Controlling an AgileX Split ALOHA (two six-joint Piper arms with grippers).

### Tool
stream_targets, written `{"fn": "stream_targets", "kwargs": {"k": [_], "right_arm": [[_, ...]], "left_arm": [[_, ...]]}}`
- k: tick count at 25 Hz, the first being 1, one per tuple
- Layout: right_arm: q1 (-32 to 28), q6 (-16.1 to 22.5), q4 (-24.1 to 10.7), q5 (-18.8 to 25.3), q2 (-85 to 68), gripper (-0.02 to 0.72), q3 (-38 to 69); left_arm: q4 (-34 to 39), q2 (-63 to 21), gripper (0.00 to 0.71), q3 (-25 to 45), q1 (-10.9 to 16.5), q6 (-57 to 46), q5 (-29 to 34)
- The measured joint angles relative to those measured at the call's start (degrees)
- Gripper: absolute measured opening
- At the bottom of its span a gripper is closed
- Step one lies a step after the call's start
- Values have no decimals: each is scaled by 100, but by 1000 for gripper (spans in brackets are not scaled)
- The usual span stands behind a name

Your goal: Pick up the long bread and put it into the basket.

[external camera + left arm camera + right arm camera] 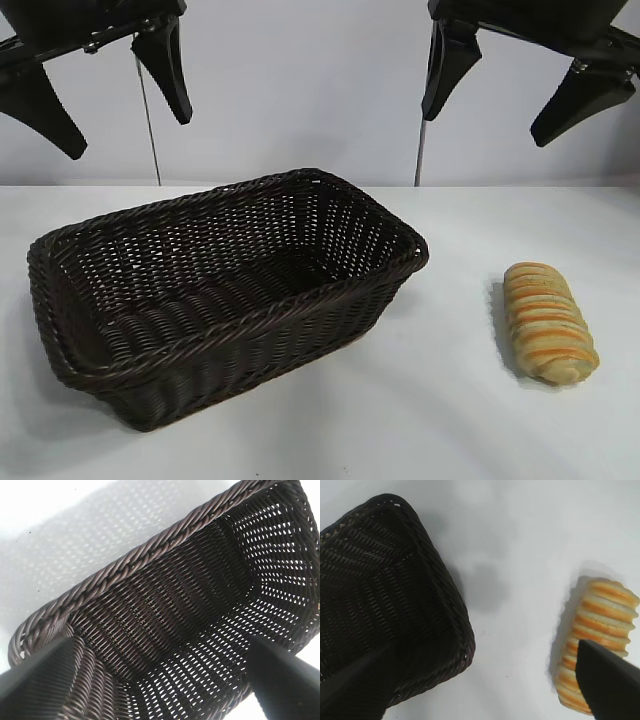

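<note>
we are judging the long bread (548,322) to be light and somewhat soft, its ridged crust giving some purchase but likely to dent under a hard squeeze, so we are favouring a hold across its narrow middle, jaws closing on the two long sides. it is lying on the white surface (450,400) to the right of the basket (300,315), well apart from it, a tan-golden loaf with orange-brown crosswise ridges, one end pointing toward the near edge. the right gripper (515,85) is hanging high above it with fingers spread wide and empty, while the left gripper (110,85) is hovering equally open over the empty basket.
</note>
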Motion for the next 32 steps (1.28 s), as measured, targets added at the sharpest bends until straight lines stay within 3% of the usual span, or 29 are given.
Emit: {"fn": "stream_targets", "kwargs": {"k": [11, 16, 23, 29, 32], "right_arm": [[0, 0, 0, 0, 0, 696, 0], [0, 0, 0, 6, 0, 696, 0], [5, 0, 5, 10, 0, 696, 0], [5, 0, 11, 30, 0, 696, 0], [5, 0, 15, 30, 0, 696, 0]], "left_arm": [[48, 0, 670, 0, 0, -30, -109], [781, -234, 670, 175, 0, -677, 18], [1166, -936, 670, 1521, 10, -1305, -233], [757, -1013, 670, 2889, 10, -1527, -1390], [466, -937, 670, 3211, 10, -1522, -1883]]}}
